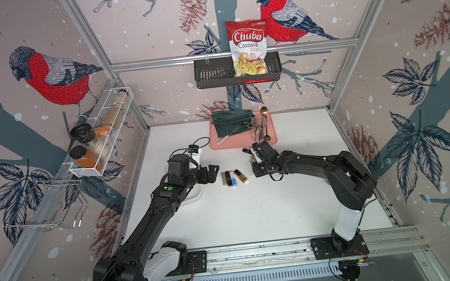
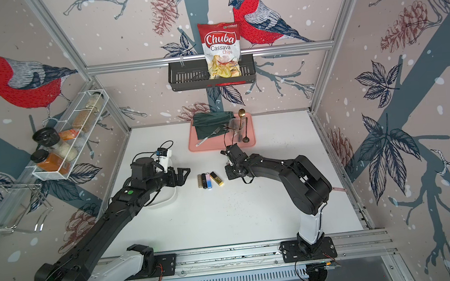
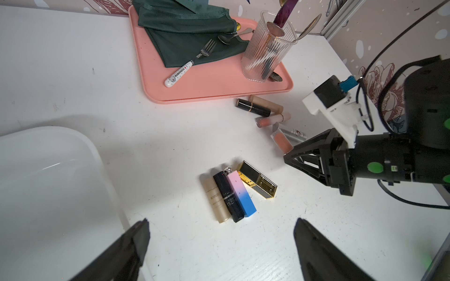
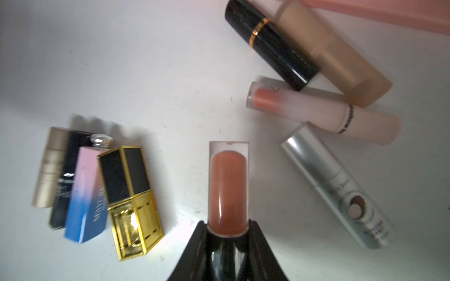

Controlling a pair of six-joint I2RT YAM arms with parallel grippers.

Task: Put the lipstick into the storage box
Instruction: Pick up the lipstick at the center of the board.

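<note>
In both top views the left arm hides most of the storage box (image 1: 194, 197) (image 2: 167, 198); we see only a rounded corner of its white wall, and the left wrist view cuts it off at the frame edge. The right gripper (image 4: 227, 228) has its tips hidden under its own wrist from above; the right wrist view shows its jaws closed on the dark end of the peach lipstick (image 4: 229, 185), a clear-cased tube. We cannot tell whether the tube is clear of the table. It sits near the pink tray (image 3: 219, 93), well apart from the box; a row of four lipsticks (image 3: 233, 197) lies between them. The left gripper (image 3: 221, 227) stands wide and holds nothing, beside that row.
</note>
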